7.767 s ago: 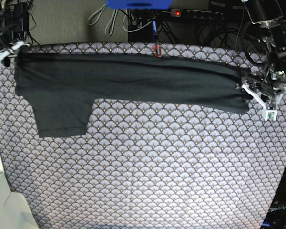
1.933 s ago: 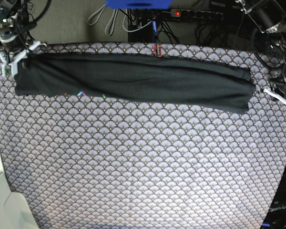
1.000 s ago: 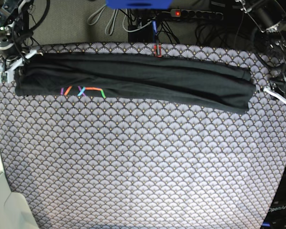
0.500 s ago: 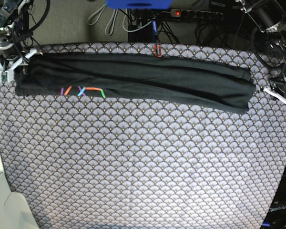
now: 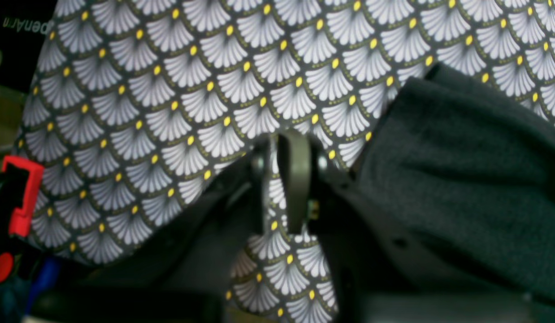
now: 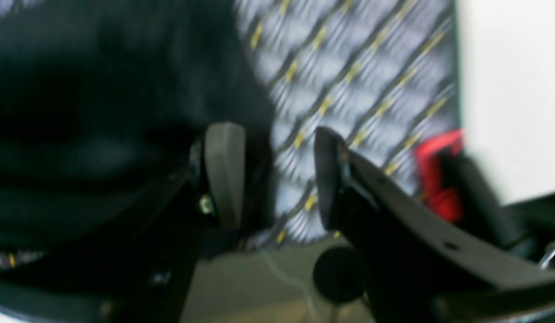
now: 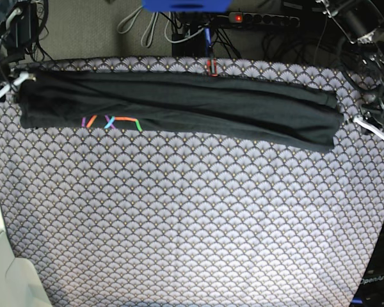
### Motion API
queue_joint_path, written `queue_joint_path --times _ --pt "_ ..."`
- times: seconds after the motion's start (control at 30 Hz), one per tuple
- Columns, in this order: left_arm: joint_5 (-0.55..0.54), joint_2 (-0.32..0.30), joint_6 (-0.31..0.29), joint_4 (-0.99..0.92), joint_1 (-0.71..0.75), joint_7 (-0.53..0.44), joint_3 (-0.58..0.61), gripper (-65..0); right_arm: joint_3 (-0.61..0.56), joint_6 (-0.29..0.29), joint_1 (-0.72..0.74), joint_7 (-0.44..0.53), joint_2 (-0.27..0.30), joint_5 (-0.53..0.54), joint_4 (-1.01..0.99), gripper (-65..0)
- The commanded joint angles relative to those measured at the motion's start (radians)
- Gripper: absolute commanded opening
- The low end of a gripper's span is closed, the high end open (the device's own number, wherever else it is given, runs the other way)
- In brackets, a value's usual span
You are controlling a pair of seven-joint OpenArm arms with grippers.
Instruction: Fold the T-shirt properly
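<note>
T-shirt point(image 7: 179, 112) folded into a long band; right gripper point(image 6: 277, 179) spread, empty; left gripper point(image 5: 284, 179) barely parted, holding nothing.

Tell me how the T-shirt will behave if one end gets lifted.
The T-shirt is likely floppy: it lies as a long flat band with soft creases, so a lifted end would probably sag and trail. Its layers may slip apart, since the fold edges look loose in the left wrist view. It probably drags rather than slides on the patterned cloth.
</note>
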Motion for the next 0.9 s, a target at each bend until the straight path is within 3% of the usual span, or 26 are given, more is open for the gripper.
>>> queue_joint_path --times 0.0,0.2,0.33,0.5,0.7,0.87 --pt "-0.007 -0.018 -0.002 0.015 -0.015 -0.017 -0.003 -55.6 0.006 -0.001 -0.003 0.011 0.011 0.01 0.029 -38.0" --pt "-0.007 -0.013 -0.002 0.018 -0.013 -0.015 -0.003 -52.7 0.0 -0.001 -0.011 0.008 -0.031 0.013 0.183 -37.9" --pt "-0.009 -0.013 -0.002 0.02 -0.01 0.015 -0.003 -48.4 -0.002 -0.001 -0.025 -0.069 -0.083 0.012 0.269 -37.7" --pt "-0.009 -0.013 -0.002 0.022 -0.013 0.054 -0.003 -42.4 -0.06 -0.001 -0.046 -0.092 -0.117 0.009 0.237 -37.7" --pt "-0.024 -0.012 -0.002 0.022 -0.013 0.061 -0.003 -42.1 -0.094 -0.001 0.005 -0.09 -0.08 0.009 0.063 -37.7" --pt "-0.164 -0.021 -0.002 0.023 -0.008 0.1 -0.003 -42.1 -0.094 -0.001 0.035 -0.09 -0.048 0.009 -0.004 -37.7"
